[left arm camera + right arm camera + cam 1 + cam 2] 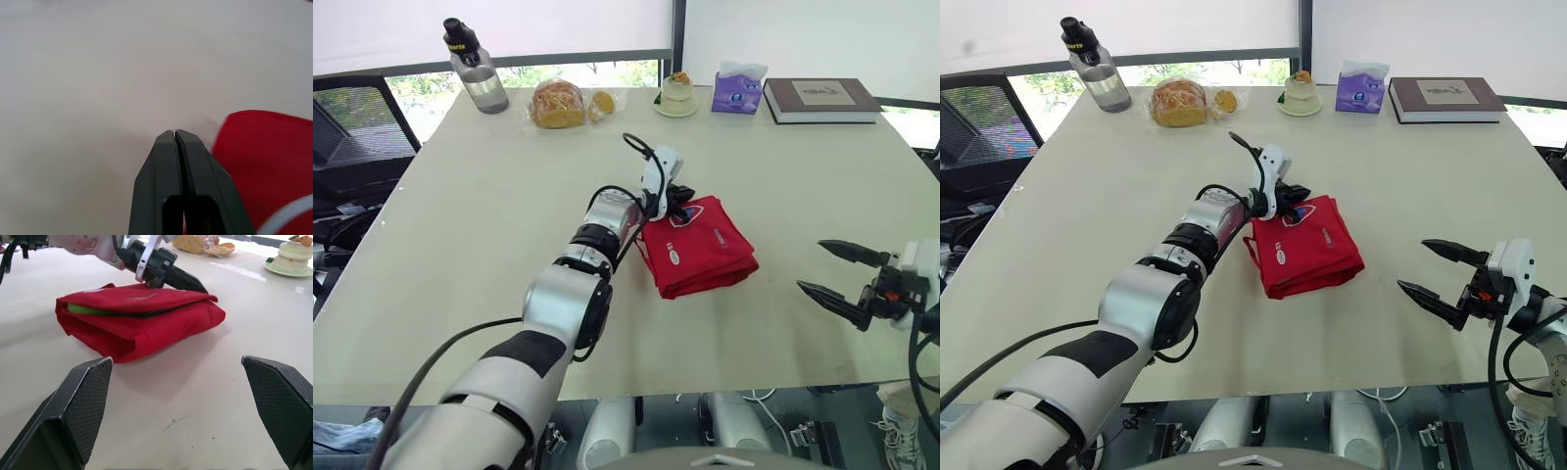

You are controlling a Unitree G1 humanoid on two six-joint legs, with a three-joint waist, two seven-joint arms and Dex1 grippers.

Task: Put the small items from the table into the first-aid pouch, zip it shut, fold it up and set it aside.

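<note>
Right gripper point(811, 264) hangs spread wide, empty, over the pale table's point(470, 225) near right edge; folded red fabric first-aid pouch point(700, 247) lies mid-table, well to its left; left gripper point(681, 200), fingers pressed together on nothing, moves over the pouch's far corner; likely the nearer arm for setting it aside.
</note>
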